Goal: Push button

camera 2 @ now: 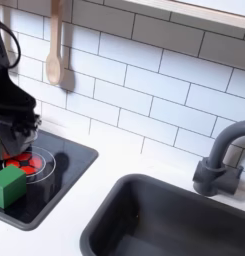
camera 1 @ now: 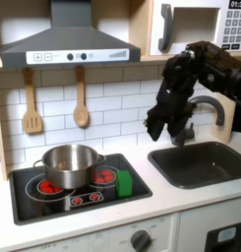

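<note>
Black claw [camera 1: 161,126] hangs above the tabletop [camera 1: 142,202] — fingers partly open.

buttons [camera 1: 85,200] | small, red; stove's front edge, beside green block

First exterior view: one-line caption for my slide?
WidowX arm's tool hangs above the counter between stove with steel pot and sink.
</note>
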You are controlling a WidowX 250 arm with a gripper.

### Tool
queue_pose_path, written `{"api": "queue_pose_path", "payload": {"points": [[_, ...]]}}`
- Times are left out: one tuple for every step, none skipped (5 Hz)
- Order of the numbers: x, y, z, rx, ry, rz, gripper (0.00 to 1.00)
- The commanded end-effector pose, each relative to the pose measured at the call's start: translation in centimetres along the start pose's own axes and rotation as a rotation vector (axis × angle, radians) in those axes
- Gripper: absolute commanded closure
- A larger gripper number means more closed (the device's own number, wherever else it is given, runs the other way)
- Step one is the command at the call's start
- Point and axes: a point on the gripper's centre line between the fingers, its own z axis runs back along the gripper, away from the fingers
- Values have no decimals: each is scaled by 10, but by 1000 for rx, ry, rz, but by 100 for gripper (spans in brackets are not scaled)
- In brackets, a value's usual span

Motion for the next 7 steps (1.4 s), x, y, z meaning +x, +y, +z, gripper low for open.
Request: {"api": "queue_pose_path", "payload": {"points": [[29, 15, 3, 0, -84, 31, 100], [40, 23, 1, 4, -116, 46, 100], [53, 28, -3, 15, -151, 52, 100], [65, 31, -3, 17, -186, 58, 100], [77, 33, -1, 16, -230, 56, 100], [89, 39, 5, 20, -275, 58, 100], [99, 45, 9, 22, -305, 60, 100]]}}
